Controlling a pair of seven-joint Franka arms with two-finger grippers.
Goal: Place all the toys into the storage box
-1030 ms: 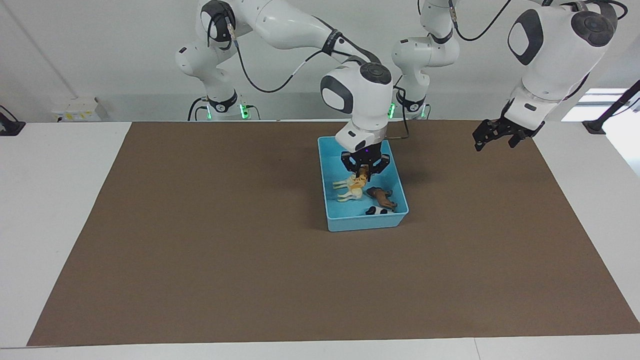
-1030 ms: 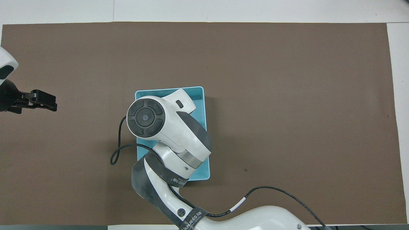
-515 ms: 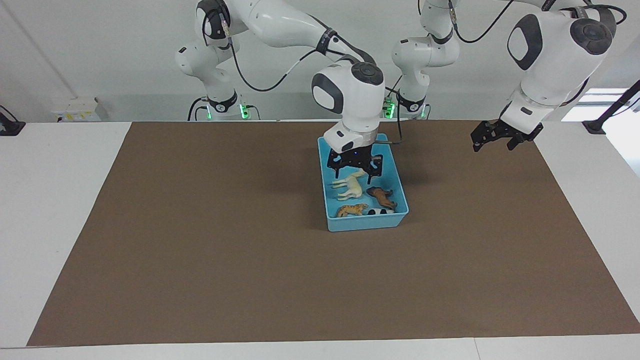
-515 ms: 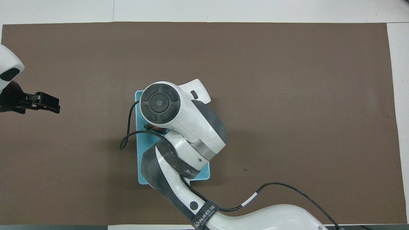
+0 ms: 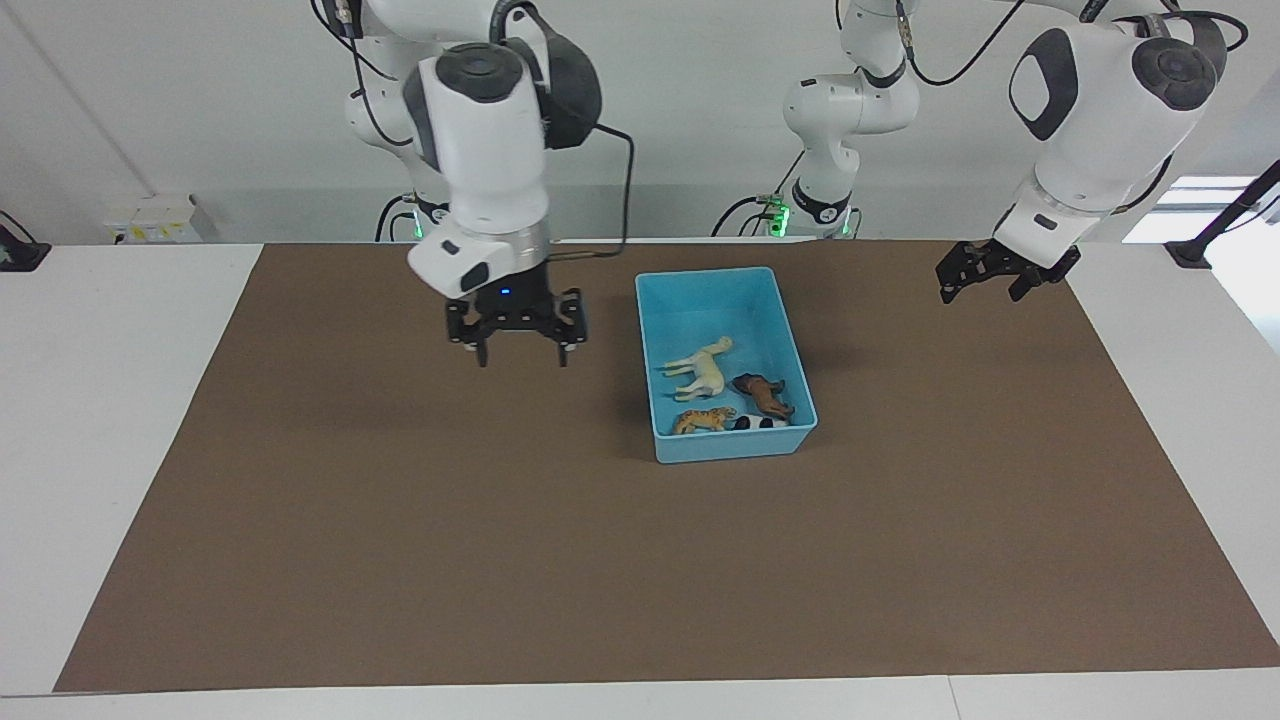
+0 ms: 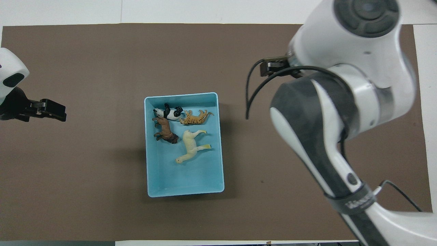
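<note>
Overhead view gives me the smooth light-blue storage box (image 6: 150, 177), rectangular and low-walled, with all four glossy plastic toys (image 6: 177, 130) lying inside it. My right gripper (image 5: 519, 352) hangs over bare brown mat, fingers spread, empty. My left gripper (image 5: 985, 280) waits open, tilted.

Light blue storage box (image 6: 220, 143) mid-mat, holding cream camel (image 6: 189, 147), tiger (image 6: 195, 117), panda (image 6: 168, 113), lion (image 6: 165, 131)
</note>
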